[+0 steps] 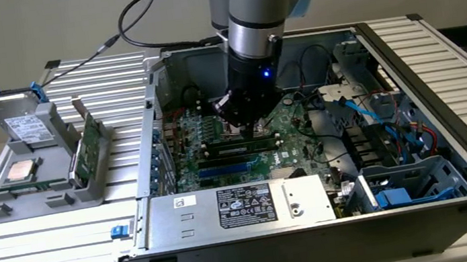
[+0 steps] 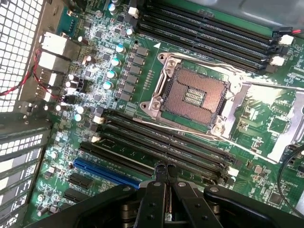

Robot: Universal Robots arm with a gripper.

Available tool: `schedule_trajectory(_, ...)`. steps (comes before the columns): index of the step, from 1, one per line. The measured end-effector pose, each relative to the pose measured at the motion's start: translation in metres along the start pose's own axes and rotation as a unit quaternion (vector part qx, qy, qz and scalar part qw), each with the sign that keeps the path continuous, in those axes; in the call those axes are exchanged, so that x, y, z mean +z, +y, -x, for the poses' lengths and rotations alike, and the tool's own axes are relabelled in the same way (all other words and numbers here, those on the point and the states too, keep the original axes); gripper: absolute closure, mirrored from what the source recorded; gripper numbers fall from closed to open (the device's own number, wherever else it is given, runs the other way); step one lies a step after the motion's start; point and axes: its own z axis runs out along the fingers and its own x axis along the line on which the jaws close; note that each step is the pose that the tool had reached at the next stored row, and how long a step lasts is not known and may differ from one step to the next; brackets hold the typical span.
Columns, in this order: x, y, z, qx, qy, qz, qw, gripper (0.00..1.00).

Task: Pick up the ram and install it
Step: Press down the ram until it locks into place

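Hovering tight between case walls (image 1: 154, 80), the tool (image 2: 165, 172) is pressed together above the ram (image 1: 238, 148).

Green ram (image 1: 238, 148) stick with dark chips, lying level, seated in a black motherboard slot (image 1: 242, 157)

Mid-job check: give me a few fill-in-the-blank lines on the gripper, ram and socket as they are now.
1. The gripper over the motherboard is ___.
2. The CPU socket is ___.
3. A green ram stands in a motherboard slot, ___ the case.
4. The one coloured slot near the gripper is ___.

Missing words: shut; empty; inside; blue.
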Motion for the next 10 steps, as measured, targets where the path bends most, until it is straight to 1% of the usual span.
schedule_trajectory(2, -0.0007, 0.0000, -0.0001, 0.006, 0.0018, -0.0048, 1.0000, 0.89)
schedule_trajectory(3, -0.0009, 0.0000, -0.0002, 0.010, 0.0029, -0.0079, 0.9999, 0.89)
schedule_trajectory(6, -0.0011, 0.0000, -0.0002, 0.021, 0.0060, -0.0190, 0.9996, 0.89)
schedule_trajectory(7, -0.0012, 0.0000, -0.0002, 0.024, 0.0064, -0.0225, 0.9994, 0.89)
schedule_trajectory(9, -0.0012, 0.0000, -0.0002, 0.032, 0.0058, -0.0291, 0.9991, 0.89)
schedule_trajectory(10, -0.0013, 0.0000, -0.0002, 0.035, 0.0045, -0.0311, 0.9989, 0.89)
